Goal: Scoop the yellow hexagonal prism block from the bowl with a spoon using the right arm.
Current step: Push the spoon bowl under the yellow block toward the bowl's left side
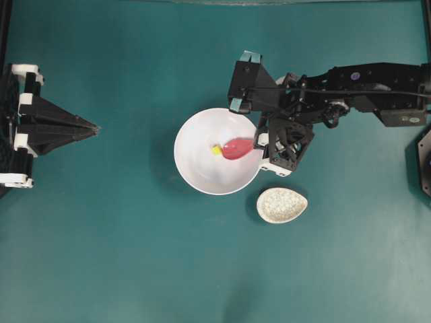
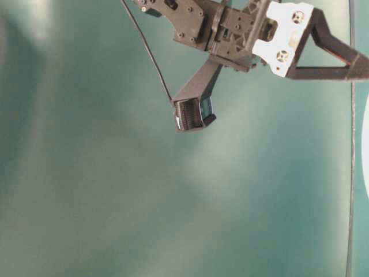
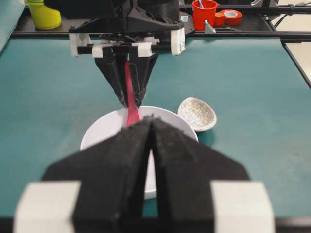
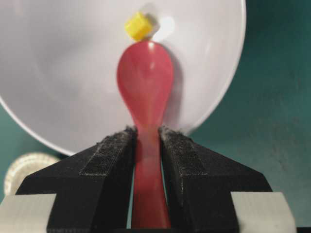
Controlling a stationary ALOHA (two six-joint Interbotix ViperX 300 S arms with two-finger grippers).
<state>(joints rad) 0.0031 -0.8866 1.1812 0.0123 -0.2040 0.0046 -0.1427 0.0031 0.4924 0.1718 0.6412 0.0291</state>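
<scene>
The right claw point(image 4: 146, 145) grips the glossy pink-red spoon point(image 4: 145, 82), tip touching the tiny yellow hexagonal block point(image 4: 138, 25) inside the large white bowl point(image 4: 58, 73); scooping remains; left claw point(image 3: 150, 141) clenched, idle

Even, bright light falls from above, leaving soft shadows beside the bowl point(image 1: 217, 151) on the counter point(image 1: 121, 235). The table-level view is hazy with pale glare patches. A highlight shines on the spoon point(image 4: 145, 77); near hand pads point(image 3: 121, 160) blur.

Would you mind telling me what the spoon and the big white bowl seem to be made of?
The spoon looks like glossy pink-red plastic or glazed ceramic; a bright highlight sits on its scoop. The bowl looks like smooth white plastic or ceramic, with a soft sheen and plain walls.
</scene>
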